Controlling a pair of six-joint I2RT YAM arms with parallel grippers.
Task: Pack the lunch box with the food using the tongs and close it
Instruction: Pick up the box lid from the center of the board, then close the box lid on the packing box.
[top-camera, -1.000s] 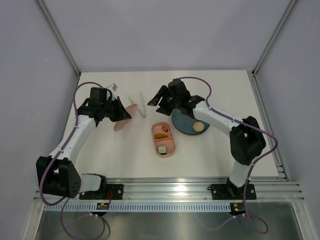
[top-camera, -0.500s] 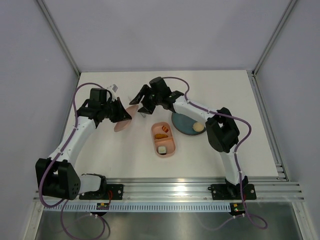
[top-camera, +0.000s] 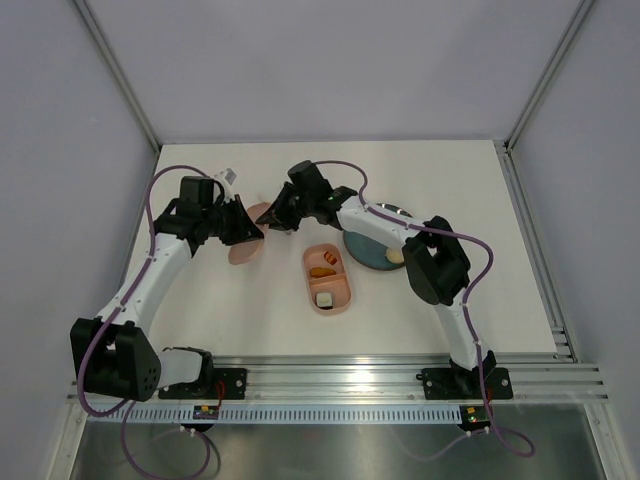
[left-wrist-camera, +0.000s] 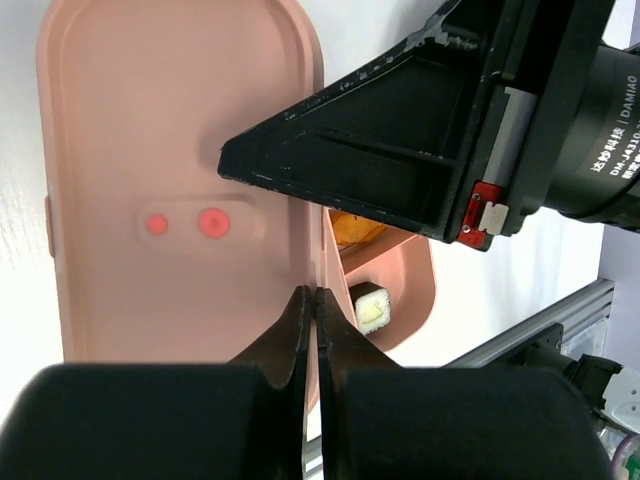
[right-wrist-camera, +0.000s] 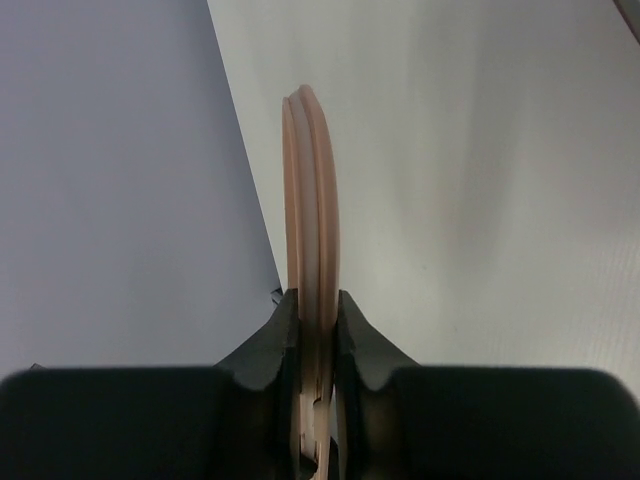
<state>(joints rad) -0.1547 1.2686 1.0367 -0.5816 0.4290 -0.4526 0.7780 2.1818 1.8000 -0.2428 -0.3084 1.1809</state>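
Right wrist, right claw (right-wrist-camera: 312, 305) pinching lid (right-wrist-camera: 311, 190)

- Left arm (top-camera: 150, 276): white tubular links, black joint housings, bulky black shoulder block (top-camera: 115, 360) at near left.
- Right arm (top-camera: 375, 222): same build, white links, large black elbow housing (top-camera: 437, 268).
- Cable (top-camera: 153, 200): purple, one looped along each arm.
- Left gripper (left-wrist-camera: 313, 296): matte black, two tapered fingers on broad black body.
- Right gripper (right-wrist-camera: 312, 300): matte black. In left wrist view: triangular finger plate with scuffed edge, small red tab (left-wrist-camera: 483, 195) beside pale insert, white "DAMIAO" lettering (left-wrist-camera: 625, 85) on black motor housing.
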